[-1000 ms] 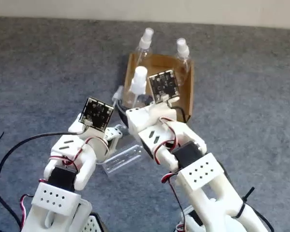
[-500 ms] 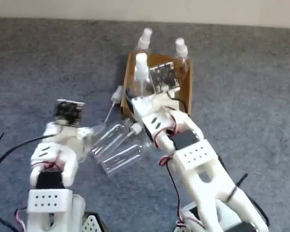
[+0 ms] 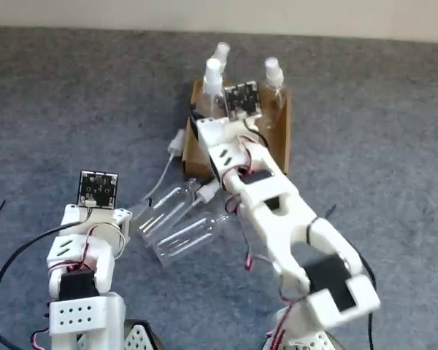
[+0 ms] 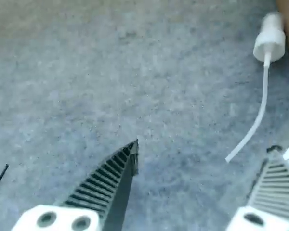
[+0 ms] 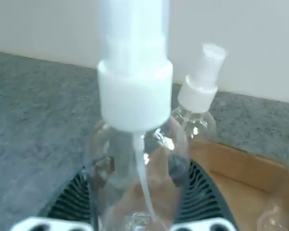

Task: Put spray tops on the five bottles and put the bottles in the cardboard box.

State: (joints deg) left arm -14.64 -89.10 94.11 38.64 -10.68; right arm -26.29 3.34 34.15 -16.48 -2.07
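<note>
the right end effector (image 5: 137, 192) is closed on a clear held bottle (image 5: 135, 163), its dark ribbed pads (image 5: 74, 192) pressed against either side of the body. the held bottle stands upright with a white spray cap (image 5: 135, 91) seated on its neck and the dip tube running down inside. in the high view it sits at the left side of the cardboard box (image 3: 281, 142); whether its base touches the box floor cannot be told.

two more capped bottles stand upright at the far side of the box: the rear left bottle (image 3: 220, 57) just behind the held one, and the rear right bottle (image 3: 274, 79) at the far right corner.

the left end effector (image 4: 202, 149) is wide open and holds nothing, its ribbed fingers (image 4: 118, 180) well apart above the grey carpeted surface (image 3: 365, 109). it hangs low at the near left, just beside the base of a lying bottle.

two clear bottles lie on their sides on the surface, in front of the box and between the two arms: the upper lying bottle (image 3: 168, 208) and the lower lying bottle (image 3: 188, 237), side by side and roughly parallel. whether either one carries a cap cannot be told.

a loose spray top (image 4: 269, 42) lies on the surface just beside the box's left wall, its thin tube trailing towards the left end effector.
</note>
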